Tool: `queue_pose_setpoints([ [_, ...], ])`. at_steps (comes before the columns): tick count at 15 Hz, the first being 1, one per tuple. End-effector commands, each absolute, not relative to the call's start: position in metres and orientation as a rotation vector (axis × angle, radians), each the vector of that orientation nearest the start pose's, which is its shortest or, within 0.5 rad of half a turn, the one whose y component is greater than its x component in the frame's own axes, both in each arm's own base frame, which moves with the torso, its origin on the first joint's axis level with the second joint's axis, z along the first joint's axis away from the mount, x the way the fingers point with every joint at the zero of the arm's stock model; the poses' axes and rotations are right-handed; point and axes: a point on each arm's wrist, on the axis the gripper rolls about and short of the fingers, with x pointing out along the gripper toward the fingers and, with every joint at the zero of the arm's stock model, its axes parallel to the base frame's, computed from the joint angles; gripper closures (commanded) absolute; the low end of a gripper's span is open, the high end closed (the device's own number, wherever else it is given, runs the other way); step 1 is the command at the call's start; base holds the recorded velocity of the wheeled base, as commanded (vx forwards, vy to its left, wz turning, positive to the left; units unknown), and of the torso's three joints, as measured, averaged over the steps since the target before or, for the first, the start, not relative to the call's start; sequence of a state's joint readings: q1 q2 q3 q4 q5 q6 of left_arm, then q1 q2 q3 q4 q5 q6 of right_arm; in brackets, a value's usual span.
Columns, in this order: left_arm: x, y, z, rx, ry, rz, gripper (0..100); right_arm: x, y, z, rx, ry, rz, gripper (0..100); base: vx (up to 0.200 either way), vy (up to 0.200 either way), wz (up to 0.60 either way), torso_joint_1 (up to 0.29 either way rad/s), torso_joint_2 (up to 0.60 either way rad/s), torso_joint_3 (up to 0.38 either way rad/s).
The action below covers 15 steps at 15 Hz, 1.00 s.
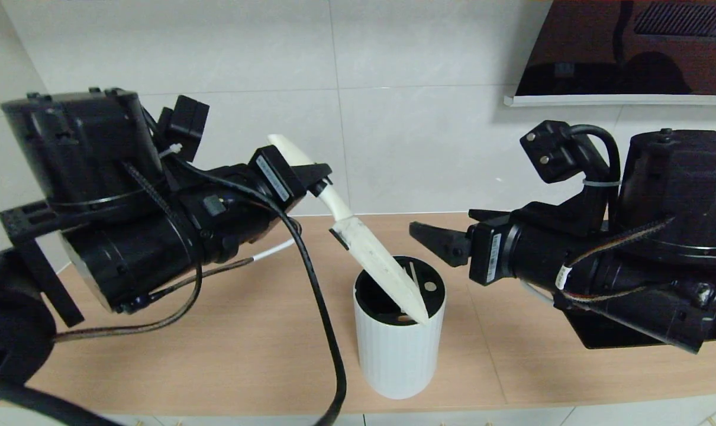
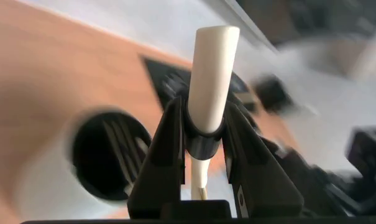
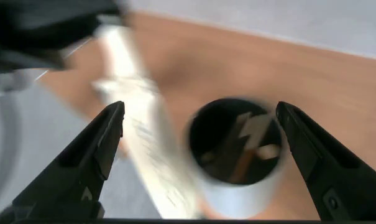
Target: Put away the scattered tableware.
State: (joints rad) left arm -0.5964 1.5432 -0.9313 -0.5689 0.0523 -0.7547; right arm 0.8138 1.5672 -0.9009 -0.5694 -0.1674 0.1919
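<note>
One white knife (image 1: 373, 254) is clamped by its handle in my left pincer (image 1: 310, 177). The blade slants down from the fingers, its tip at the mouth of the white holder (image 1: 399, 355) below. Best to stand it upright and lower it before releasing. My right pincer (image 1: 447, 234) hangs open, the holder just beside it.

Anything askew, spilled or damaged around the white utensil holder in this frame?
Nothing spilled or damaged. Only the white knife stands out: the left gripper holds its handle, blade slanted, tip by the near rim of the holder. The right gripper is open alongside.
</note>
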Motion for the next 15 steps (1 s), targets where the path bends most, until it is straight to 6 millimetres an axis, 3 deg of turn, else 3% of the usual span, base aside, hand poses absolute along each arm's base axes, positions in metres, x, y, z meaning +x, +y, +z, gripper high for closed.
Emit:
queue_pose_setpoints([
  [1, 0.233, -0.162, 0.282, -0.677, 0.152, -0.464, 100, 0.206, 0.195, 0.244, 0.146, 0.137, 0.596, 0, 0.000, 0.000, 0.00, 0.000, 0.00, 0.000],
  [6, 0.222, -0.199, 0.268, -0.400, 0.052, -0.196, 100, 0.210, 0.194, 0.239, 0.138, 0.152, 0.579, 0, 0.000, 0.000, 0.00, 0.000, 0.00, 0.000],
  [8, 0.217, -0.211, 0.267, -0.358, 0.000, -0.171, 100, 0.210, 0.194, 0.239, 0.138, 0.152, 0.575, 0, 0.000, 0.000, 0.00, 0.000, 0.00, 0.000],
  [15, 0.209, -0.231, 0.230, -0.186, -0.155, -0.182, 100, 0.215, 0.194, 0.235, 0.132, 0.165, 0.563, 0, 0.000, 0.000, 0.00, 0.000, 0.00, 0.000],
])
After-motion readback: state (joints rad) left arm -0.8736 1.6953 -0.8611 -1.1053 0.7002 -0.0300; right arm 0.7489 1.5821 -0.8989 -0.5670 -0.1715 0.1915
